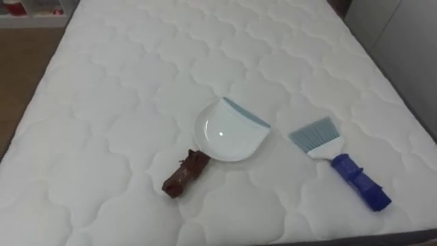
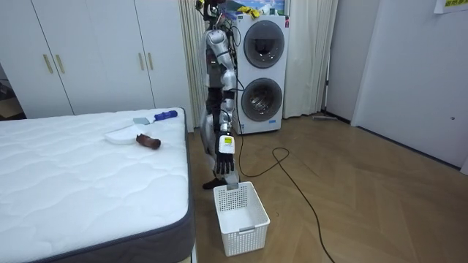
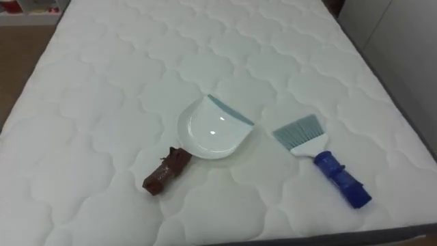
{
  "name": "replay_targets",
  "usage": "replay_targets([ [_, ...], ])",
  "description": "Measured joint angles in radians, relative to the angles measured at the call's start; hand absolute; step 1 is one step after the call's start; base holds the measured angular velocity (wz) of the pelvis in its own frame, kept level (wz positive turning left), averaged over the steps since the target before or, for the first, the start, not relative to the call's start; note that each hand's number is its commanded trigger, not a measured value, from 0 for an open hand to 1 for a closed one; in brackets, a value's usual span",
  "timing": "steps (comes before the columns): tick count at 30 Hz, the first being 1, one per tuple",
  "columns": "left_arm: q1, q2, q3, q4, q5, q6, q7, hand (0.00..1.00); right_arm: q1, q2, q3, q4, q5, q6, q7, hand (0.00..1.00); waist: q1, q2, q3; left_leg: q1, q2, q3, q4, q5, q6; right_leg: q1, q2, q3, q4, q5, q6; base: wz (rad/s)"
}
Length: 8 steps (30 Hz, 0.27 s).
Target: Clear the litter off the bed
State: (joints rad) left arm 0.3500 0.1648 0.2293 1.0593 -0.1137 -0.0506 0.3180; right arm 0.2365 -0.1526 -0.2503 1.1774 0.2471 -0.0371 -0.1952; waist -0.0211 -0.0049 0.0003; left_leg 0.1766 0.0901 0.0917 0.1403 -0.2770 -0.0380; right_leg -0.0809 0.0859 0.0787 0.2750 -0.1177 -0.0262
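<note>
Left hand hangs loose, empty, above basket. Brush and dustpan lie near bed edge; a clumsy reach may knock them off.

A home bedroom: a quilted mattress, white wardrobes and 2 stacked laundry machines (wooden floor).

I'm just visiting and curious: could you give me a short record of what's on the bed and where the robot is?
Bed: white quilted mattress
On it: white dustpan with brown handle; blue-handled brush to its right, apart
Robot: stands beside the bed, left hand hanging at its side
Floor: white basket by its feet
</note>
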Motion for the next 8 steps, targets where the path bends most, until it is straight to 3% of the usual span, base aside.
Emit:
replay_targets([
  [4, -0.019, -0.004, -0.006, 0.02, 0.046, 0.052, -0.027, 0.0, -0.007, -0.001, 0.086, 0.035, -0.103, 0.053, 0.053, 0.0, 0.0, 0.0, 0.0014, 0.0, 0.001, 0.002, 0.008, -0.001, 0.001, 0.01, -0.001, 0.0, -0.015, 0.014, 0.0, -0.02],
  [8, -0.059, -0.019, -0.009, 0.022, 0.133, 0.085, -0.055, 0.0, -0.023, 0.0, 0.122, 0.04, -0.317, 0.098, 0.095, 0.0, 0.0, 0.004, 0.0003, -0.005, 0.001, 0.003, 0.011, -0.001, 0.001, 0.008, 0.0, 0.003, -0.014, 0.017, 0.0, 0.0],
])
